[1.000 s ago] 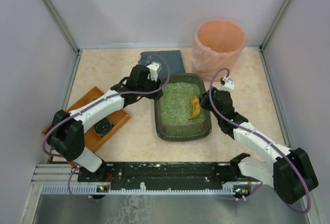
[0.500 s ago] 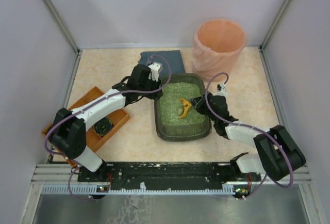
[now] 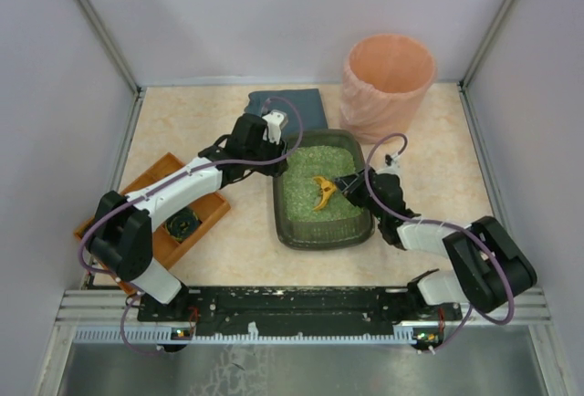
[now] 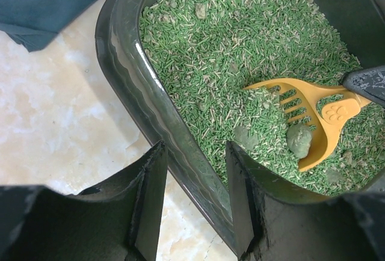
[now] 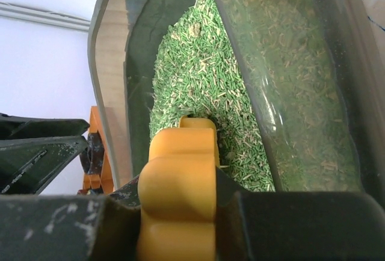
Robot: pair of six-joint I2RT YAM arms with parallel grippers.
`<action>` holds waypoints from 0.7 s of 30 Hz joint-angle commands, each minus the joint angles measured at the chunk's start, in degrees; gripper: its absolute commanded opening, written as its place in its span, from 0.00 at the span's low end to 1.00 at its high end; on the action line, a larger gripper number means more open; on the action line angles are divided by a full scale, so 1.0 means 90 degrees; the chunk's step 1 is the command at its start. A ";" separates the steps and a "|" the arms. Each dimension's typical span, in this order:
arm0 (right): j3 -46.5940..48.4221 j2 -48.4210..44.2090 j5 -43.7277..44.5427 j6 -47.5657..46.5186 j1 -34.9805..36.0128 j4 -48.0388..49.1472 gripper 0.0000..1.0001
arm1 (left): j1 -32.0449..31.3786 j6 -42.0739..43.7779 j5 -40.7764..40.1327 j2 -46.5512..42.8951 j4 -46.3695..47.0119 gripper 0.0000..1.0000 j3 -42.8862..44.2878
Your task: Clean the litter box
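The dark grey-green litter box [image 3: 324,239] holds green litter. My left gripper [image 3: 278,147] is at its far left corner. In the left wrist view its jaws [image 4: 195,153] stand on either side of the box rim [image 4: 120,62] but do not grip it. My right gripper [image 3: 352,183] reaches in from the right and is shut on the handle of a yellow slotted scoop [image 3: 321,192]. The scoop [image 4: 313,116] lies in the litter with a grey-green clump [image 4: 299,141] on its blade. The right wrist view shows the handle [image 5: 177,189] between my fingers.
A tall peach round bin [image 3: 386,81] stands behind the box on the right. A dark blue cloth [image 3: 287,109] lies behind its left corner. An orange-brown wooden tray [image 3: 160,213] with a dark round object [image 3: 182,224] sits at the left. Enclosure walls stand around the table.
My right gripper has swung the scoop from the right side of the box to the middle of the litter. The left arm has not moved.
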 commanded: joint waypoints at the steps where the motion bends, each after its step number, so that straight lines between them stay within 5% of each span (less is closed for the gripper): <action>1: -0.0096 -0.0494 -0.0388 0.0173 0.0138 -0.0384 0.00 | 0.0000 0.0082 0.0033 -0.0030 0.0006 0.50 0.0179; 10: 0.0010 -0.1532 -0.0014 0.0049 0.0046 -0.1325 0.00 | 0.0000 0.0069 0.0023 -0.0089 0.0037 0.50 0.0144; 21: -0.0533 -0.1870 -0.0711 0.0073 -0.0675 -0.0347 0.00 | -0.0002 0.0060 0.0002 -0.0143 0.0101 0.50 0.0102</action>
